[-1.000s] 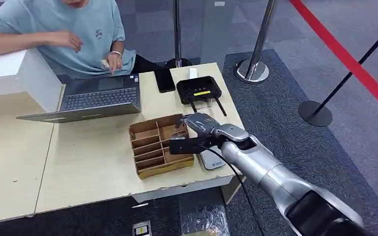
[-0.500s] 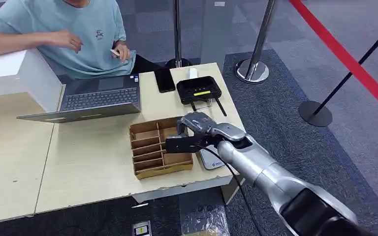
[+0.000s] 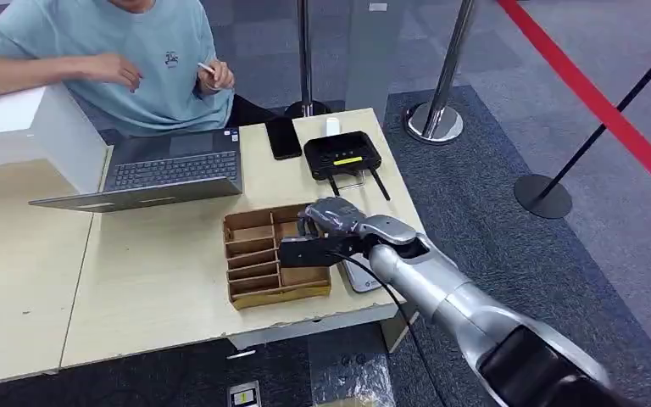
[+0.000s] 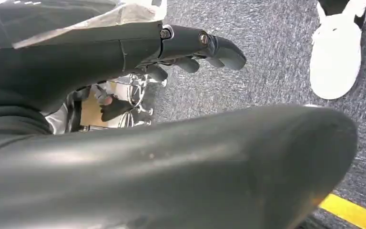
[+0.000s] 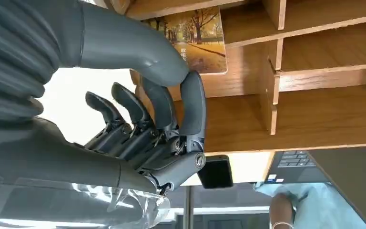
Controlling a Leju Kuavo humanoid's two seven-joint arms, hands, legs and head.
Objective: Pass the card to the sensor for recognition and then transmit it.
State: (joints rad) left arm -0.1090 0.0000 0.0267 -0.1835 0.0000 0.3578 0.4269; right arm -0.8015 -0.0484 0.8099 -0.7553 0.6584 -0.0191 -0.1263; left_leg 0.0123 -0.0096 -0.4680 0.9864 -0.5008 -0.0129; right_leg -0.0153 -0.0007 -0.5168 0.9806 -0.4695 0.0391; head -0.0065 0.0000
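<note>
Right robot hand (image 5: 147, 119) hovered over the tray (image 3: 258, 263) holding nothing, probably; the card (image 5: 195, 40) looked thin and stiff, so pinch its edge.

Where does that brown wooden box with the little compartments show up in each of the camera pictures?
Head view: the wooden box sits mid-table, with the right hand over its right side.
Right wrist view: the box spans the upper picture, behind the hand.
Left wrist view: not in it.
Shared landmark: the laptop.

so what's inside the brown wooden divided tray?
The brown wooden divided tray holds one picture card printed with autumn trees, seen past the right hand. The other visible slots look bare; the hand covers part of the tray.
</note>
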